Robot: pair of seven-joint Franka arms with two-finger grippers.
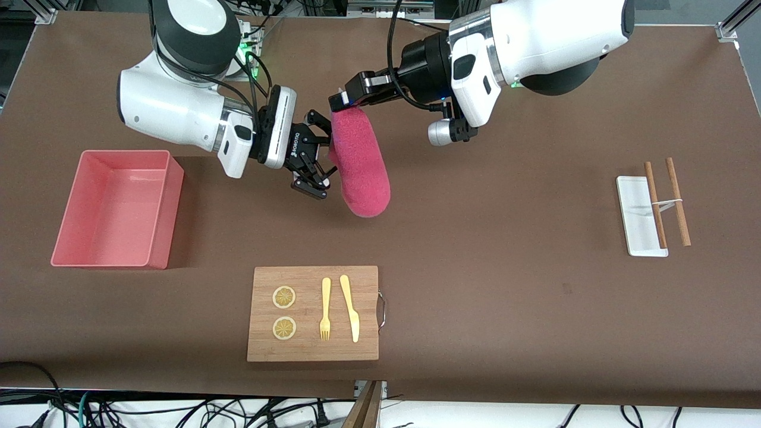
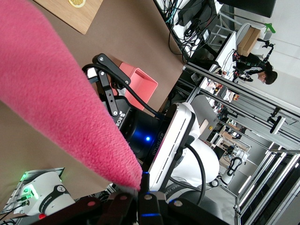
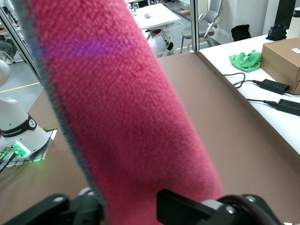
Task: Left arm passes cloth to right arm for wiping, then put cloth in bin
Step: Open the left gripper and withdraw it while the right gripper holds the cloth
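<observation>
The cloth (image 1: 359, 166), magenta-pink face outward, hangs in the air over the middle of the table. My left gripper (image 1: 340, 102) is shut on its top corner; the left wrist view shows that pale-edged corner pinched in the left gripper (image 2: 138, 191). The cloth covers part of the left wrist view (image 2: 56, 103) and the right wrist view (image 3: 126, 117). My right gripper (image 1: 321, 156) is open beside the hanging cloth, its claw fingers spread. In the right wrist view the cloth hangs between the fingers of the right gripper (image 3: 136, 206). The pink bin (image 1: 160, 208) stands at the right arm's end of the table.
A wooden cutting board (image 1: 362, 309) with two lemon slices, a yellow fork and a knife lies nearer to the front camera than the cloth. A small white tray (image 1: 639, 214) with brown chopsticks (image 1: 678, 202) sits at the left arm's end.
</observation>
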